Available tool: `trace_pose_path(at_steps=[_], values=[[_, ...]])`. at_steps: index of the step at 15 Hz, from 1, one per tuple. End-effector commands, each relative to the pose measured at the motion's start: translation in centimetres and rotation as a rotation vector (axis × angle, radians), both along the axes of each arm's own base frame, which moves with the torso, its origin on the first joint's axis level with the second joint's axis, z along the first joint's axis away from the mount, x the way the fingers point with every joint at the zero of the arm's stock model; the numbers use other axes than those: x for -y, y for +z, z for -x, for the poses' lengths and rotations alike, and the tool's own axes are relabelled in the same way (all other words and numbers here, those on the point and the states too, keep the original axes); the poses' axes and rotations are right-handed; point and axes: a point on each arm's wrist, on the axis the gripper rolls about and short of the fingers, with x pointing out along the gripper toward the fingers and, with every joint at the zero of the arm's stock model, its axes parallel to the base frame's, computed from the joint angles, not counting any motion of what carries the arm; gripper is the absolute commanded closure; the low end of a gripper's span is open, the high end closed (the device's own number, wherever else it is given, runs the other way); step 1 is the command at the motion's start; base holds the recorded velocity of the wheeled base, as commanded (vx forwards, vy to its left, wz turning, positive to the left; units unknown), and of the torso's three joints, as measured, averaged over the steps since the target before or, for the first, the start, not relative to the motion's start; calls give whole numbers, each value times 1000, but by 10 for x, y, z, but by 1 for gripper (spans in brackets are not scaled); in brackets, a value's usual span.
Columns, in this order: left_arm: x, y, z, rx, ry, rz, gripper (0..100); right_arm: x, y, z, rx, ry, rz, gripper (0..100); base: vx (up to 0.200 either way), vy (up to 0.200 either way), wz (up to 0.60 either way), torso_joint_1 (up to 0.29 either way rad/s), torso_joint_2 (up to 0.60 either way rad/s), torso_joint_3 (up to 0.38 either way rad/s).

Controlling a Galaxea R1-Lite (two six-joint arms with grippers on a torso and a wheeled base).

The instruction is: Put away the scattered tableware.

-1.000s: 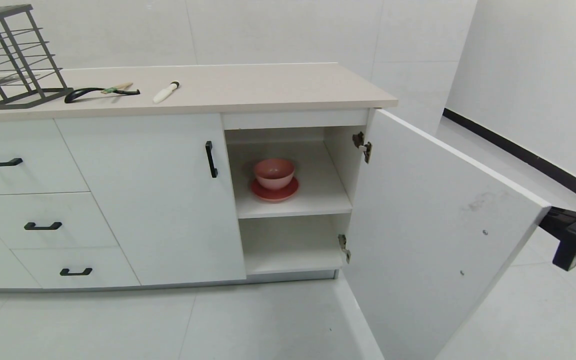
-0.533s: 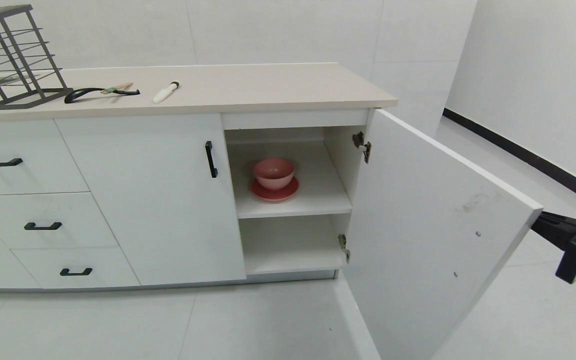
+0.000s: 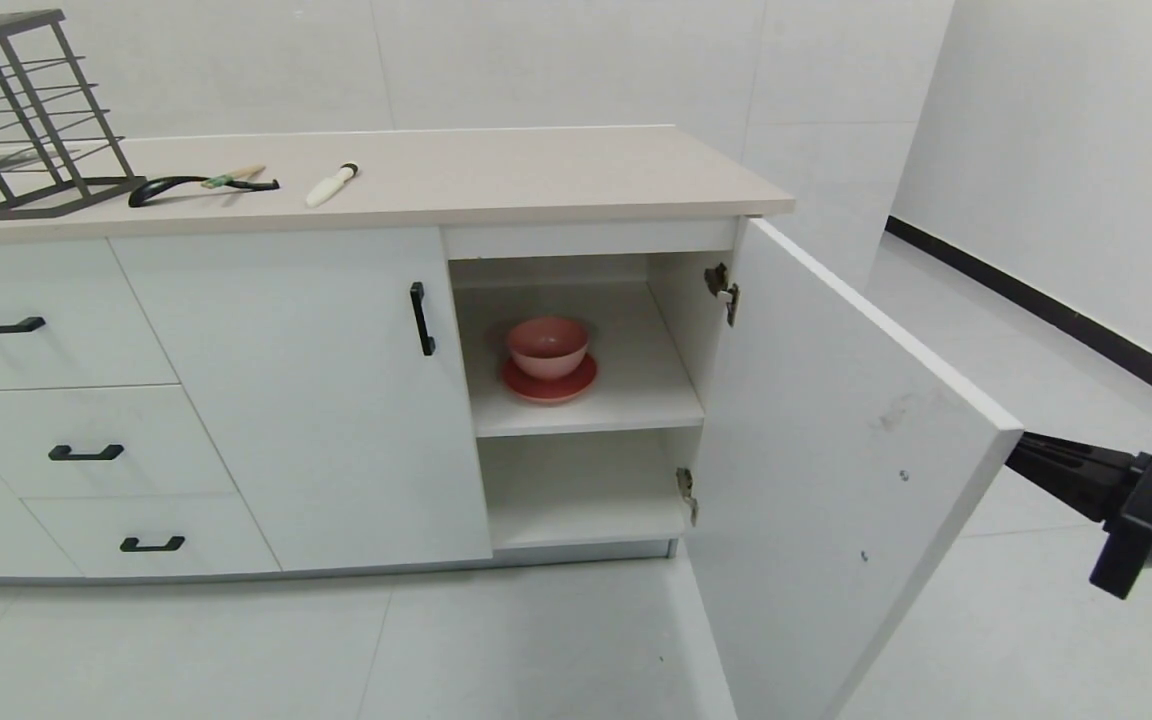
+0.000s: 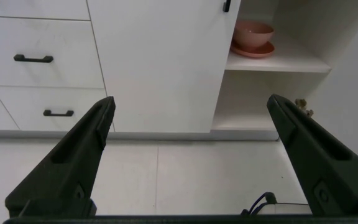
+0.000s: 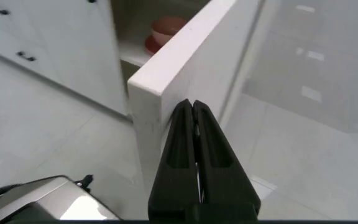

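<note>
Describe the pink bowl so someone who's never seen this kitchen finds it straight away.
Find the long white cabinet under the beige countertop; its right-hand door stands open. On the upper shelf inside, the round pink bowl sits on a flat red plate. It is the deeper, paler piece on top.

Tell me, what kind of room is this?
Most likely a kitchen. There is a long counter with drawers below, a pink bowl sitting on a plate inside the open cupboard, and a wire rack beside a black ladle on the counter.
</note>
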Motion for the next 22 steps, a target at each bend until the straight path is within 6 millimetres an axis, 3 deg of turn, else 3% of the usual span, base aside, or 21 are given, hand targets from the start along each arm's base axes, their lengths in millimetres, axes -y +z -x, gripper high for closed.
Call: trace_pose_path(at_steps=[1, 5, 13, 19, 22], values=[[0, 0, 0, 0, 1, 1, 0, -6, 1, 1, 2, 49, -1, 100, 0, 0, 0, 0, 0, 0], [0, 0, 0, 0, 1, 1, 0, -9, 0, -4, -7, 63, 0, 100, 0, 0, 0, 0, 0, 0], [0, 0, 0, 0, 1, 1, 0, -41, -4, -31, -58, 183, 16, 100, 0, 0, 0, 0, 0, 0], [0, 0, 0, 0, 1, 1, 0, -40, -7, -31, -70, 174, 20, 100, -167, 0, 0, 1, 7, 4], [0, 0, 0, 0, 2, 1, 0, -39, -10, -46, -73, 147, 20, 100, 0, 0, 0, 0, 0, 0]])
